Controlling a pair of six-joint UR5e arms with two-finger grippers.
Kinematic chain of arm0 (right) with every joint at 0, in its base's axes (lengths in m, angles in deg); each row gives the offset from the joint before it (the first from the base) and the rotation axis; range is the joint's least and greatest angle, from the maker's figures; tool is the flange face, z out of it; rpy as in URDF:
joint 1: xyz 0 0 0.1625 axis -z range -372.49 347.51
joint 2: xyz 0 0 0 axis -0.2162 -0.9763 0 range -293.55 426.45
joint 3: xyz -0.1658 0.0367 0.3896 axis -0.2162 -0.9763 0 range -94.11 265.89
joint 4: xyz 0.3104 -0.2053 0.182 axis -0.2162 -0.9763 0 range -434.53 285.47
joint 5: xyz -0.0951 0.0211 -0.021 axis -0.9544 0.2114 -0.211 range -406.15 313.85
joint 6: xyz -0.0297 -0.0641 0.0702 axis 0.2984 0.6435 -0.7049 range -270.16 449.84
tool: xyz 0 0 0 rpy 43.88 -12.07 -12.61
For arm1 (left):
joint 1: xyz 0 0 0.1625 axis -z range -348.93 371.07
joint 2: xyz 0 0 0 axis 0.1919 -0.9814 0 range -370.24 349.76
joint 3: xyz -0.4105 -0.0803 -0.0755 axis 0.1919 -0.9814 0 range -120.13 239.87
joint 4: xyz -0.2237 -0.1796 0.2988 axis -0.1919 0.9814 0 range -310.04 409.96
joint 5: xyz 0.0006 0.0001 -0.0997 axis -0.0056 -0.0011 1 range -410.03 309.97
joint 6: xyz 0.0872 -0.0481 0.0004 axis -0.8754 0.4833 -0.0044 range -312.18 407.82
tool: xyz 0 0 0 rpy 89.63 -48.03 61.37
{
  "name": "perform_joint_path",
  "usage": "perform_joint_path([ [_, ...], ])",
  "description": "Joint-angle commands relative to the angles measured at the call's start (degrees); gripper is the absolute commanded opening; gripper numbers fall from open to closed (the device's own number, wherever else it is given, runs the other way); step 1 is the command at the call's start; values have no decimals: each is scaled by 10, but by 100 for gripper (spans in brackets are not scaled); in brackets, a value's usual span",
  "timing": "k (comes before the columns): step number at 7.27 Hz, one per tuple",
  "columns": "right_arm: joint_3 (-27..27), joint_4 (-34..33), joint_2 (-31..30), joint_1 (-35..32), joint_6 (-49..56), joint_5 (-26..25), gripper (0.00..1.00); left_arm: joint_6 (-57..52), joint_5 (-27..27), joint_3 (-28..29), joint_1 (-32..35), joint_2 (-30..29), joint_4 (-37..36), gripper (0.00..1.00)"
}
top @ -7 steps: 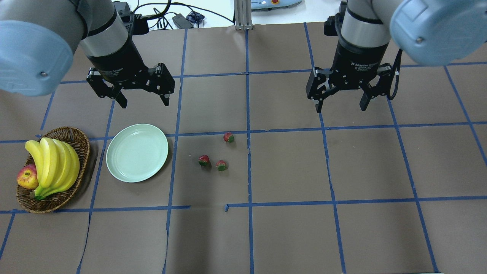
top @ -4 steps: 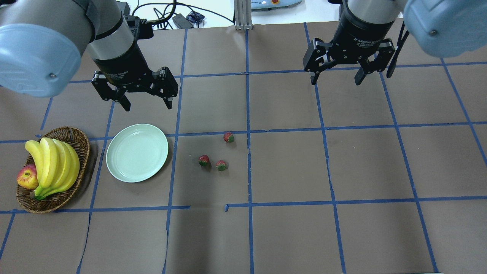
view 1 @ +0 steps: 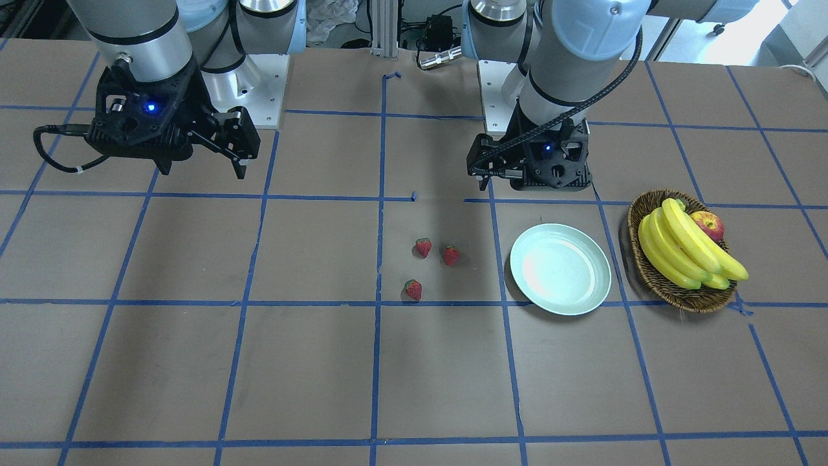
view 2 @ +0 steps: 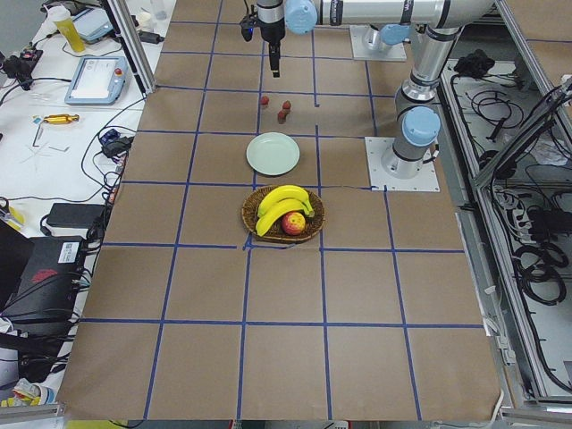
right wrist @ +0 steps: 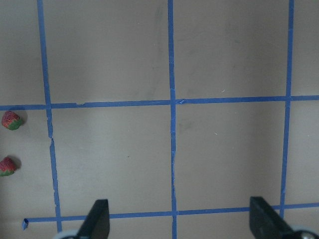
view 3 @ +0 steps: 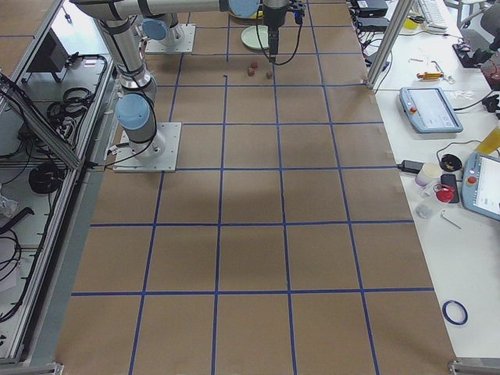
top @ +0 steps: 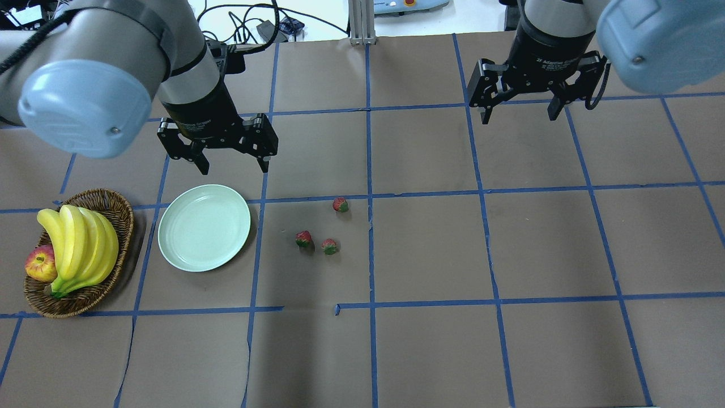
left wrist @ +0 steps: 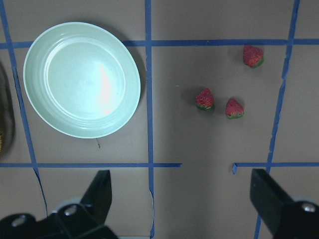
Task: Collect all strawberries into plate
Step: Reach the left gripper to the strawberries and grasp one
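Three small red strawberries [top: 340, 204] [top: 304, 238] [top: 329, 246] lie on the brown paper right of the empty mint-green plate [top: 204, 227]. My left gripper [top: 233, 168] is open and empty, hovering just behind the plate's far edge. Its wrist view shows the plate [left wrist: 82, 79] and all three strawberries [left wrist: 253, 56] [left wrist: 204, 98] [left wrist: 234, 108]. My right gripper [top: 518, 117] is open and empty at the far right, well away from the berries. Its wrist view shows two strawberries [right wrist: 11, 120] [right wrist: 7, 166] at the left edge.
A brown wicker basket [top: 116, 205] with bananas [top: 79, 243] and an apple [top: 39, 263] stands left of the plate. Blue tape lines grid the paper. Cables and gear lie beyond the table's far edge.
My left gripper has moved lower. My right gripper has drawn back toward the far edge and shifted slightly right. Strawberries and plate have not moved.
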Motion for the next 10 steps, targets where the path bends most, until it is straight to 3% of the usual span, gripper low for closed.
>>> perform_joint_path([
  [1, 2, 1, 0, -1, -1, 2, 100, 48, -1, -132, 31, -26, -182, 100],
  [2, 2, 2, 0, -1, -1, 3, 100, 50, -2, -175, 35, -41, -244, 100],
  [4, 2, 3, 0, -1, -1, 3, 100, 84, 2, -180, 37, -99, -314, 100],
  [6, 2, 5, 0, -1, -1, 3, 100, 99, -2, -181, 48, -141, -348, 100],
  [8, 1, 4, 0, -1, -1, 3, 100, 99, -8, -187, 56, -156, -351, 94],
  [10, 1, 5, 0, -1, -1, 2, 100, 95, -18, -190, 57, -160, -350, 54],
])
